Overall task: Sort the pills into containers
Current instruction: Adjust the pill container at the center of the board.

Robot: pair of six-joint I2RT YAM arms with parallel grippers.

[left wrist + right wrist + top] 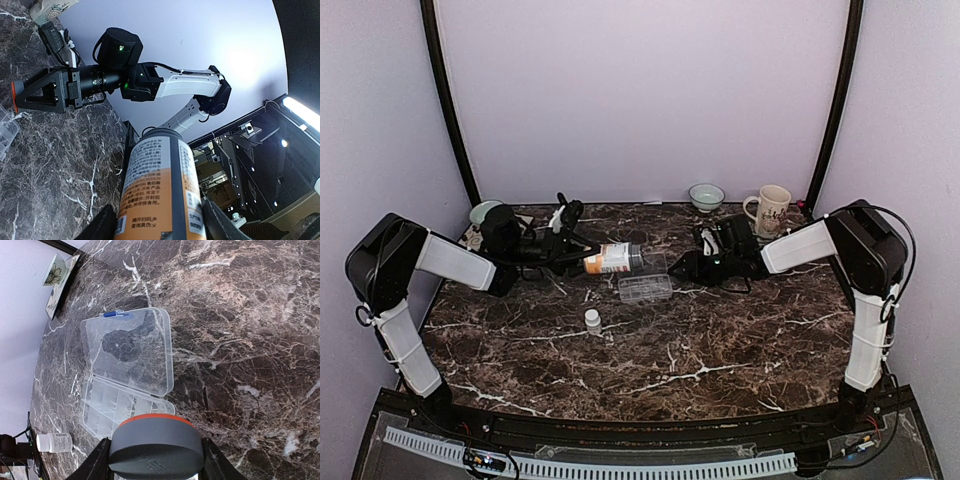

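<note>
While grasping the amber bottle in the left gripper, clenching its grey cap in the right gripper.
Leaving the organiser box lying open on the bench, nearer its far edge, just beside the bottle.

A robot lab test cell: plain lilac walls and black frame poles box in a marble-patterned bench. The left arm and right arm are bolted along the bottom of the frame behind a slotted cable duct.

Overhead and wrist close-ups, one on organiser
</note>
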